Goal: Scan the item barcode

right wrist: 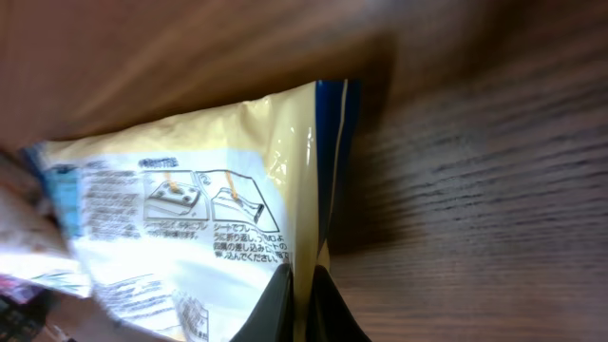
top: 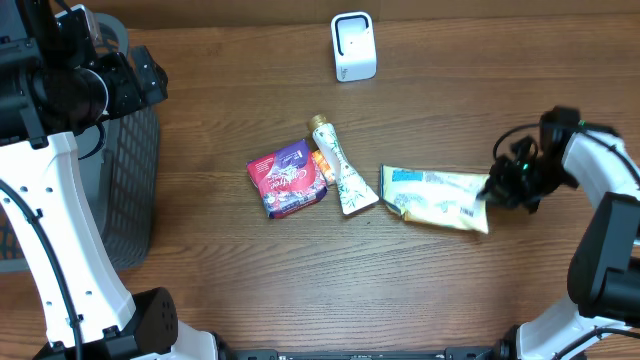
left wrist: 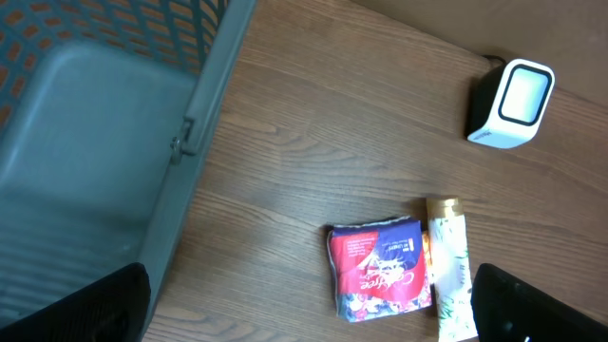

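The item, a yellow and white bag of floor-wiper sheets, lies flat on the wooden table right of centre. My right gripper [top: 492,190] is shut on its right edge. In the right wrist view the two black fingertips [right wrist: 302,285] pinch the bag's [right wrist: 190,209] sealed seam, with printed text facing the camera. A small barcode patch [top: 466,212] shows near the gripped end. The white scanner [top: 353,46] stands at the back centre and shows in the left wrist view as the scanner [left wrist: 513,103]. My left gripper [top: 150,78] hangs open at the far left, its fingers wide around nothing [left wrist: 309,318].
A red packet [top: 287,178] and a white tube with a gold cap [top: 340,170] lie left of the bag; the left wrist view shows both, packet [left wrist: 378,271] and tube [left wrist: 448,261]. A grey mesh basket [top: 130,190] stands at the table's left edge.
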Action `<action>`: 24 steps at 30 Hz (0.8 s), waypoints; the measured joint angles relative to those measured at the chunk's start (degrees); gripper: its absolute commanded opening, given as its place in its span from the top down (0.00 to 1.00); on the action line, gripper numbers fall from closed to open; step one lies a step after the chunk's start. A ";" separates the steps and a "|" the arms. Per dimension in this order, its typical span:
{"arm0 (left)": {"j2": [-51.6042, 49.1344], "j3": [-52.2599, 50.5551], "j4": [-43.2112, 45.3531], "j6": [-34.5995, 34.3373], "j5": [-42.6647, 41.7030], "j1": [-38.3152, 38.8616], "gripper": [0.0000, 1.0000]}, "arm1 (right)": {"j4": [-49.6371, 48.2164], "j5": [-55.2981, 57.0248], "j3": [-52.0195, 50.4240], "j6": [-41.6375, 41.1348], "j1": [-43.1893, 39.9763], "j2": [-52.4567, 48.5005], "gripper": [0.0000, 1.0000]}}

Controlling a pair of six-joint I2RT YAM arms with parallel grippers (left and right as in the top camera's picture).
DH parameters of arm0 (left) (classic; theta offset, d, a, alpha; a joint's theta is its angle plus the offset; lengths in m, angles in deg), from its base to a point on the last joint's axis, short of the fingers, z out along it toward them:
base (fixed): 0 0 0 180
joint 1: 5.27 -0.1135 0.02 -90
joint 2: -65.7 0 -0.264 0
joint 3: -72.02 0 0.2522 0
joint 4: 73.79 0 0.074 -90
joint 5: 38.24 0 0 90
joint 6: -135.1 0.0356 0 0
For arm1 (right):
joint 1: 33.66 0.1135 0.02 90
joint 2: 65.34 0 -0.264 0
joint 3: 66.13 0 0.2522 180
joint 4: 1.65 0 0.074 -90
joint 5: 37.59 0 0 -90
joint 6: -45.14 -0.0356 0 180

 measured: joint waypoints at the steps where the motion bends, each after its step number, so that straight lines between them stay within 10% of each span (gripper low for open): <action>1: 0.00 0.00 0.00 0.00 -0.02 0.00 0.00 | 1.31 0.15 2.21 0.00 0.00 0.00 0.96; 24: 0.00 0.00 0.00 0.00 -0.02 0.00 0.00 | 14.05 24.90 22.86 -1.77 6.78 18.56 0.96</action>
